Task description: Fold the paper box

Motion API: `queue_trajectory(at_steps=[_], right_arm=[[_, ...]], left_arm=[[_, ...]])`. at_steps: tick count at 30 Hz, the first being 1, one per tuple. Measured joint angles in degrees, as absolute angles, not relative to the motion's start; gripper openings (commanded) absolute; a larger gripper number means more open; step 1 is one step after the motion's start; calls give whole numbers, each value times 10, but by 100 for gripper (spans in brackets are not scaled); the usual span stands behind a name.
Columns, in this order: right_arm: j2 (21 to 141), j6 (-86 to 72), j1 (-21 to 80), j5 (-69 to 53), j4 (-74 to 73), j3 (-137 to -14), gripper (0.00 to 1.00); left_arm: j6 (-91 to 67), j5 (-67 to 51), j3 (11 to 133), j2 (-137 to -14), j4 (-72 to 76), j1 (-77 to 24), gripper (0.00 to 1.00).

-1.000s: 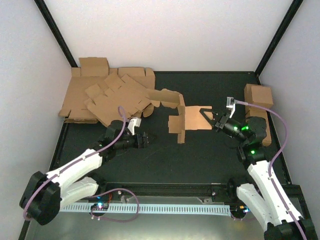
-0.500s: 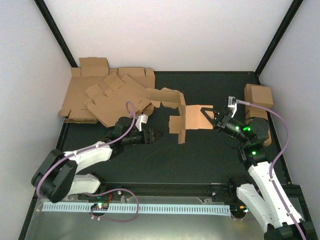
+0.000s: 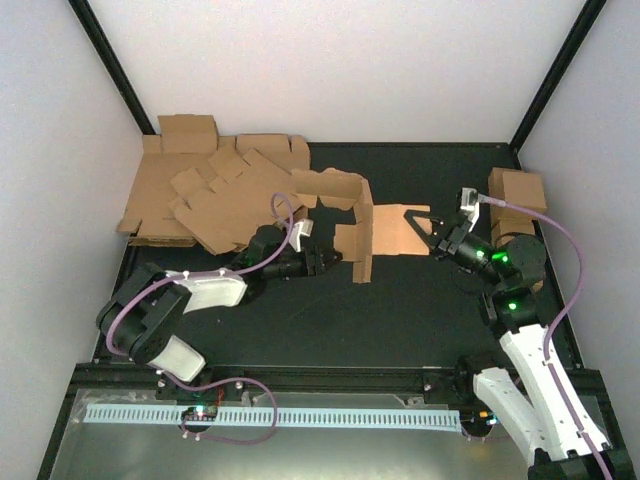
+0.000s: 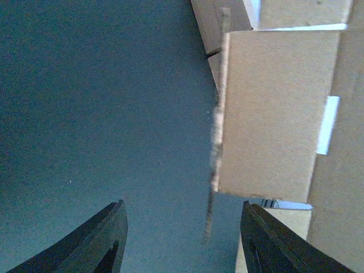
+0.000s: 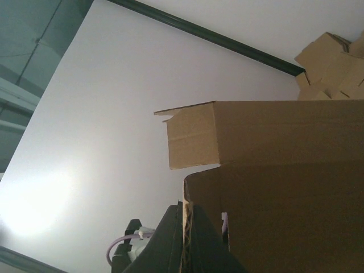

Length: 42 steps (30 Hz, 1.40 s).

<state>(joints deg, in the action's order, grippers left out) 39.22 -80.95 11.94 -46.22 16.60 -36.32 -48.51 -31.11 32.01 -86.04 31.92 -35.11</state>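
Brown corrugated cardboard, the half-raised paper box (image 3: pixel 385 232) looks light and stiff, hinging at its creases. The right gripper (image 5: pixel 185 230) pinches its edge between closed fingers. A free flap (image 4: pixel 273 108) stands just ahead of the spread fingers of the left gripper (image 4: pixel 182 216), best grasped there.

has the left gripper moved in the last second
Yes: the left gripper slid right, away from the stack of flat blanks, toward the paper box.
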Motion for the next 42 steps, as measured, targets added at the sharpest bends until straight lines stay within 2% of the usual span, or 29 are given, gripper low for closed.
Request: queue_trajectory(at_steps=[3, 9, 12, 15, 16, 24, 34, 38, 42], right_arm=[[391, -811, 119, -462, 166, -371, 2], [385, -812, 119, -462, 163, -373, 2], [384, -811, 119, -462, 161, -373, 2], [382, -812, 119, -462, 157, -373, 2], [382, -812, 119, -462, 157, -373, 2], [382, -779, 119, -458, 112, -383, 2], [395, -586, 119, -412, -70, -428, 2], [396, -536, 119, -394, -105, -417, 12], [404, -509, 119, -382, -115, -386, 18]], left_arm=[[-491, -309, 331, -881, 335, -351, 44], [-498, -308, 356, -898, 361, -351, 34], [-499, -308, 359, -898, 370, -351, 26], [-498, -308, 359, -898, 372, -351, 4], [-498, -308, 359, -899, 372, -351, 2], [-478, -301, 357, -875, 341, -351, 2], [-392, -203, 344, -657, 122, -348, 1], [-361, -171, 338, -583, 27, -342, 1], [-331, -154, 339, -539, -70, -342, 2]])
